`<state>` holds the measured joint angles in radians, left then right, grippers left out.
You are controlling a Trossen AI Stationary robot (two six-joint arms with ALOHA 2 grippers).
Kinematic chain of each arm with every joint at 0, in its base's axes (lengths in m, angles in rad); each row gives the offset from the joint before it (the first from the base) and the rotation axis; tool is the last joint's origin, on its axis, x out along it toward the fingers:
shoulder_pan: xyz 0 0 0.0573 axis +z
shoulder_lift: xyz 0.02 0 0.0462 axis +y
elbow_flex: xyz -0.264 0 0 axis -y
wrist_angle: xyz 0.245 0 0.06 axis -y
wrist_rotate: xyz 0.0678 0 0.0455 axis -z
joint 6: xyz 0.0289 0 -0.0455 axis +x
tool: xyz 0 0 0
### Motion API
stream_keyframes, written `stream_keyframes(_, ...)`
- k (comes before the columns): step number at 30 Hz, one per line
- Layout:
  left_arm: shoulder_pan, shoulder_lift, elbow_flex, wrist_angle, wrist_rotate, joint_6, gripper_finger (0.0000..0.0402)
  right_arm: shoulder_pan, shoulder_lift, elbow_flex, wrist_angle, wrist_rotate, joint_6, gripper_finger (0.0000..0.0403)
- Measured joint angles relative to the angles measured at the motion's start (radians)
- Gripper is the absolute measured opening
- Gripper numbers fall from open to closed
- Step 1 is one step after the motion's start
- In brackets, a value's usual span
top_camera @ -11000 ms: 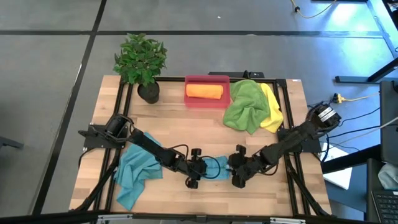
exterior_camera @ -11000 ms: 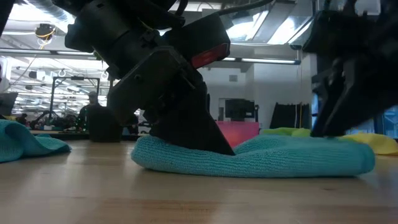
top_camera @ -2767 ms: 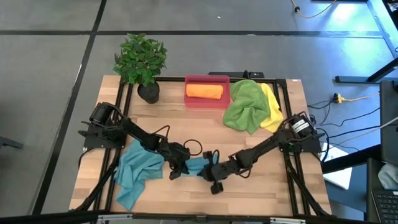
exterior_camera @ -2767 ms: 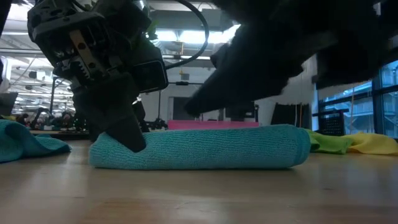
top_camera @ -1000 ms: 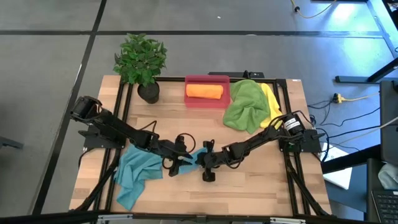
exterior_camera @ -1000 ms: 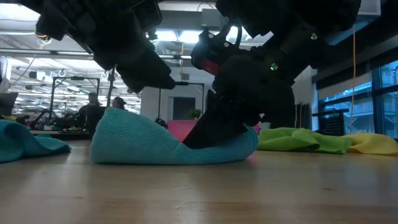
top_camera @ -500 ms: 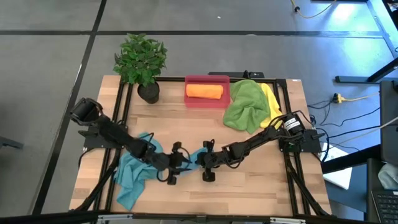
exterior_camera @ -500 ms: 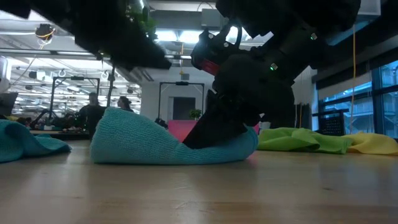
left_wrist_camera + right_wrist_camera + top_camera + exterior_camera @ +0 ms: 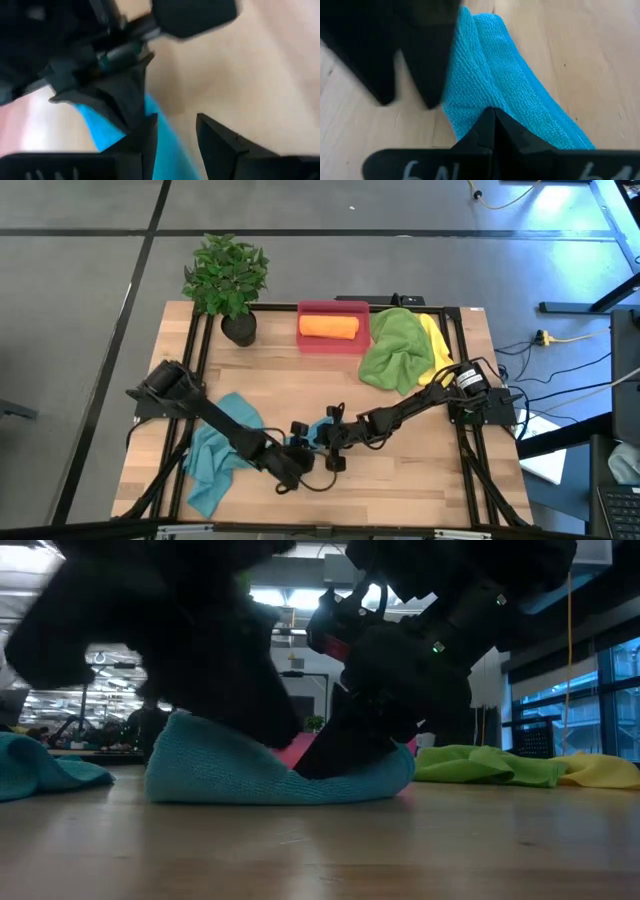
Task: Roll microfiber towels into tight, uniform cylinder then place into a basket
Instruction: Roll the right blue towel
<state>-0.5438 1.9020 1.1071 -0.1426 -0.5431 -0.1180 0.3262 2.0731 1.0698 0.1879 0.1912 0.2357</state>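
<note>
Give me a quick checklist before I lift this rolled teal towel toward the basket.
1. Right pincer shut on the rolled teal towel: ok, fingers pinched together in the cloth.
2. Left pincer open at the roll: ok, gap between its fingers.
3. Roll tight and uniform: not ok; in the low view one end stands peaked while the middle sags.
4. Basket has room: cannot tell; the orange roll fills most of it.
5. Path to the basket: ok, bare table between; the green towel lies beside it.
</note>
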Motion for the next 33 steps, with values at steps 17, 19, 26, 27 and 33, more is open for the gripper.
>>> stream_keyframes(17,-0.007,0.136,0.137,-0.342,-0.055,-0.114,0.0122,-0.030,0.001,0.000,0.016,-0.082,0.065,0.0006)
stream_keyframes(19,-0.006,0.136,0.136,-0.348,-0.055,-0.115,0.0113,-0.030,0.001,0.000,0.017,-0.082,0.070,0.0006)
stream_keyframes(26,-0.005,0.137,0.134,-0.373,-0.063,-0.115,0.0021,-0.030,-0.001,0.000,0.026,-0.081,0.069,0.0006)
stream_keyframes(27,-0.006,0.137,0.134,-0.374,-0.063,-0.116,0.0012,-0.030,-0.010,0.000,0.024,-0.081,0.058,0.0006)
stream_keyframes(33,-0.005,0.137,0.133,-0.376,-0.058,-0.116,0.0003,-0.013,-0.100,-0.008,-0.064,-0.059,-0.012,0.0026)
